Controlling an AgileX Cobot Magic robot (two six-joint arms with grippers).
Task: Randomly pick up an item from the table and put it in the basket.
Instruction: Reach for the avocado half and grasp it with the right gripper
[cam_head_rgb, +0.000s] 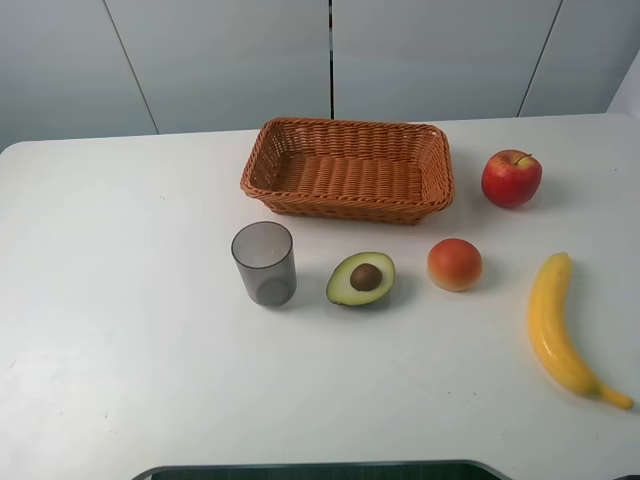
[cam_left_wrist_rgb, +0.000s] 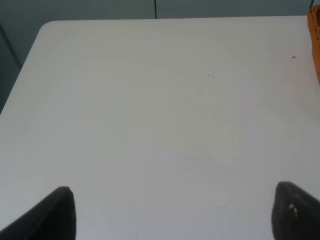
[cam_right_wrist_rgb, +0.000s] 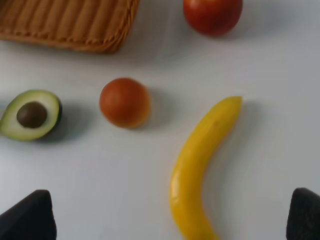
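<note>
The halved avocado (cam_head_rgb: 361, 278) lies cut side up on the white table (cam_head_rgb: 120, 350), just in front of the empty wicker basket (cam_head_rgb: 350, 168). It also shows in the right wrist view (cam_right_wrist_rgb: 31, 115), with the basket's corner (cam_right_wrist_rgb: 70, 22) beyond it. Neither arm shows in the high view. My left gripper (cam_left_wrist_rgb: 172, 212) is open over bare table, with the basket's edge (cam_left_wrist_rgb: 315, 40) at the side of its view. My right gripper (cam_right_wrist_rgb: 170, 217) is open and empty, above the table near the banana (cam_right_wrist_rgb: 200, 165).
A grey translucent cup (cam_head_rgb: 265, 263) stands left of the avocado. A round orange-red fruit (cam_head_rgb: 455, 264) lies right of it. A red apple (cam_head_rgb: 511, 178) sits right of the basket. The banana (cam_head_rgb: 560, 325) lies at the front right.
</note>
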